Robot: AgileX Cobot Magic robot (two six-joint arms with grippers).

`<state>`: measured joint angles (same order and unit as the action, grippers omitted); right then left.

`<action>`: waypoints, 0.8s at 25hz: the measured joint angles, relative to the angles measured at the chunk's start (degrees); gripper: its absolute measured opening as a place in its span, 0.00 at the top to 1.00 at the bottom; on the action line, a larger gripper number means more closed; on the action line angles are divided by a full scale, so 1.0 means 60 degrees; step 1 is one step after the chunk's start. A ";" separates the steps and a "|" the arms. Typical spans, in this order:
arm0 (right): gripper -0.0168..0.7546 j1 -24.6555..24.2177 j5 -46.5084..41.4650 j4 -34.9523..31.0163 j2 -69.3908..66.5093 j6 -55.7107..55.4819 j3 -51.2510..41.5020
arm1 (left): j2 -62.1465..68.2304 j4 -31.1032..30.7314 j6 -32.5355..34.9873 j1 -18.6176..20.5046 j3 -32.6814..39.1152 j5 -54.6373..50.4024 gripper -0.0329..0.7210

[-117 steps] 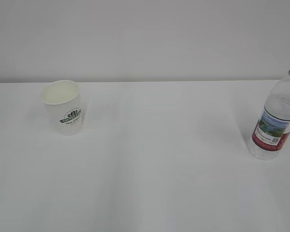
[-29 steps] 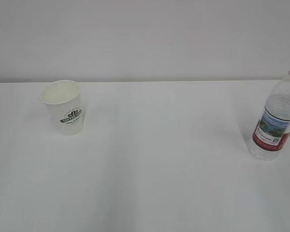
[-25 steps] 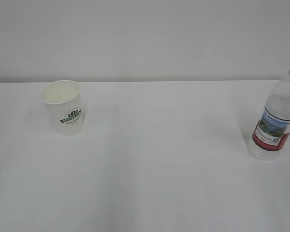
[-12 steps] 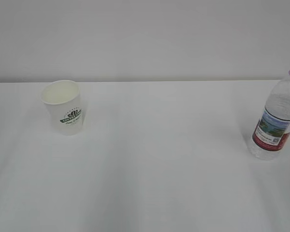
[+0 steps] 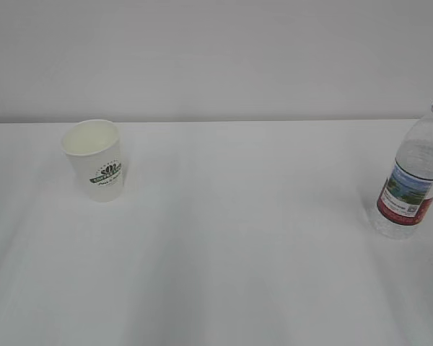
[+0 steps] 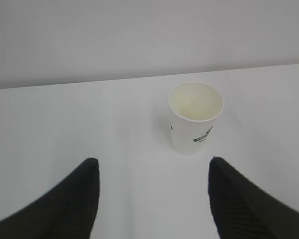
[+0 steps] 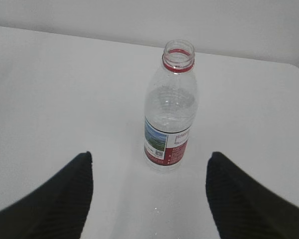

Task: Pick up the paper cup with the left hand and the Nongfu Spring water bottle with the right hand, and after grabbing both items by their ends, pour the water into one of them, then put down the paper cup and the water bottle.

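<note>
Both open grippers (image 6: pixel 152 172) (image 7: pixel 149 167) face paper cup (image 6: pixel 195 117) and bottle (image 7: pixel 170 107), untouched.

White table (image 5: pixel 238 252), pale wall (image 5: pixel 216 58).

You are looking at a white table (image 5: pixel 238 216) carrying only two upright things, well apart: the paper cup (image 5: pixel 95 160) at nine o'clock and the water bottle (image 5: pixel 413 173) at three o'clock. Bare surface is lying between them and at six o'clock. A wall (image 5: pixel 216 58) is closing off twelve o'clock.
</note>
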<state>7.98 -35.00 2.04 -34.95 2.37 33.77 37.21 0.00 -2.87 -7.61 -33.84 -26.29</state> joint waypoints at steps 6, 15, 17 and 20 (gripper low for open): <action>0.29 0.0000 0.0678 0.0000 -0.0787 0.0000 0.0000 | 0.0587 0.0000 0.0000 0.0000 0.0000 0.0348 0.30; 0.28 0.0000 0.1732 0.0000 -0.1727 0.0000 0.0000 | 0.1466 0.0000 0.0000 0.0000 0.0000 0.1142 0.30; 0.28 0.0000 0.1883 0.0000 -0.1950 0.0000 0.0000 | 0.1732 0.0000 0.0000 0.0000 0.0000 0.1287 0.30; 0.29 0.0000 0.2110 0.0000 -0.2224 0.0000 0.0000 | 0.2059 0.0000 0.0000 0.0000 0.0000 0.1411 0.30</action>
<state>7.98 -22.34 2.04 -48.29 2.37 33.77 49.57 0.00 -2.87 -7.61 -33.84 -17.82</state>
